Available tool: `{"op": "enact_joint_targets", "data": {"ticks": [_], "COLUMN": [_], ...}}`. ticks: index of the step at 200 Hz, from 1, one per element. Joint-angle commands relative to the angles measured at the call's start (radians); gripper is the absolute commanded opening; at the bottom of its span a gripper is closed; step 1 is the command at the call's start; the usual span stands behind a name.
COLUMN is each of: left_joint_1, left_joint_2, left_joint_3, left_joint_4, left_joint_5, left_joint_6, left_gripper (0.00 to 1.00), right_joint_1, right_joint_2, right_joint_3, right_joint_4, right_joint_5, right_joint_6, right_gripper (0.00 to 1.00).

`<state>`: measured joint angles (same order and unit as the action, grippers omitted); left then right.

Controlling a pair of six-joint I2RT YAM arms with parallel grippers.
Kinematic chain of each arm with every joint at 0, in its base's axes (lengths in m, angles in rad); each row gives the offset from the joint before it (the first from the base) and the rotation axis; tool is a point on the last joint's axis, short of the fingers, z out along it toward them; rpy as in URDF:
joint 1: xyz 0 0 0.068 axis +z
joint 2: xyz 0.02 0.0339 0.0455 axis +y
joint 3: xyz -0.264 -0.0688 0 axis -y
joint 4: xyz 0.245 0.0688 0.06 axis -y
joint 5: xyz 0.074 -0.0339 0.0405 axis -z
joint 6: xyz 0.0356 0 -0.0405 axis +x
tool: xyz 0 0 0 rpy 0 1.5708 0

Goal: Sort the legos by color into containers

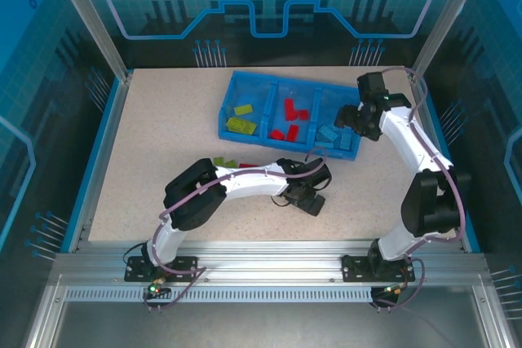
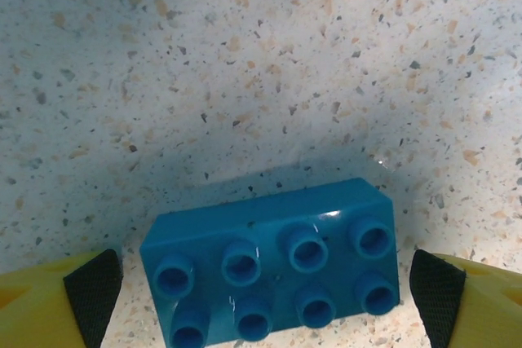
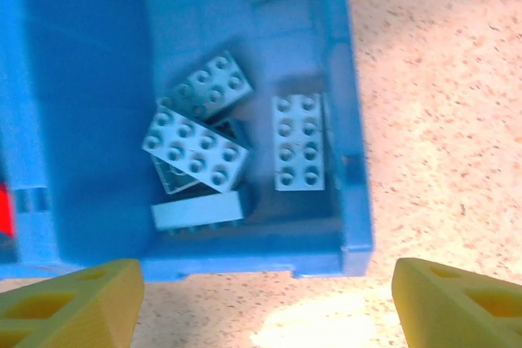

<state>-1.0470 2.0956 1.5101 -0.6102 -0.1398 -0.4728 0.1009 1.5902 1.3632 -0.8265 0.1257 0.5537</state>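
The left fingers (image 2: 49, 307) are spread wide, with their black pads (image 2: 94, 287) at the two lower corners of the left wrist view, and nothing is gripped. Between them a blue brick (image 2: 273, 270) is lying studs up on the speckled worktop (image 2: 245, 79). It is clear of both pads (a strip of bare worktop is seen on each side). In the top view the left arm (image 1: 236, 185) is stretched across the middle of the worktop, with its fingers lowered right of centre, toward the near edge.

The right fingers (image 3: 77, 303) are likewise held wide apart with nothing between them. They are poised above the near wall of the tray (image 3: 352, 177), at its right end. Beyond them, light blue bricks (image 3: 196, 148) are seen in the right-end compartment. One is laid along the right wall, several are piled on one another near the middle, and one more lies at the far end.

In the top view the tray (image 1: 245, 91) is set toward the far edge of the worktop, right of centre and slightly skewed. Lime green bricks (image 1: 241, 124) are held in its left compartment and red bricks (image 1: 289, 112) in the middle one. Two green bricks (image 1: 222, 162) and a red brick (image 1: 247, 165) are left loose near the middle of the worktop, just behind the left arm's forearm, between it and the tray. The right arm (image 1: 424, 160) is raised along the right edge of the worktop.
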Motion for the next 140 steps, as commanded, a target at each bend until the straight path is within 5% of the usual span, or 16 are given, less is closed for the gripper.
{"op": "enact_joint_targets", "data": {"ticks": [1,55,140], "left_joint_1": [-0.011,-0.011,0.091], "left_joint_2": [0.03,0.048,0.037], "left_joint_3": [0.042,0.064,0.389], "left_joint_4": [-0.047,-0.046,-0.093], "left_joint_5": [-0.014,-0.024,-0.055], "left_joint_6": [-0.01,0.011,0.108], "left_gripper": [0.91,0.55,0.58], "right_joint_1": [-0.04,-0.166,-0.222], "right_joint_2": [-0.059,-0.187,-0.346], "right_joint_3": [-0.059,-0.189,-0.436], "right_joint_4": [0.02,0.035,0.095], "right_joint_5": [0.015,0.0,-0.055], "right_joint_6": [-0.023,-0.044,-0.078], "right_gripper": [0.82,0.84,0.84]}}
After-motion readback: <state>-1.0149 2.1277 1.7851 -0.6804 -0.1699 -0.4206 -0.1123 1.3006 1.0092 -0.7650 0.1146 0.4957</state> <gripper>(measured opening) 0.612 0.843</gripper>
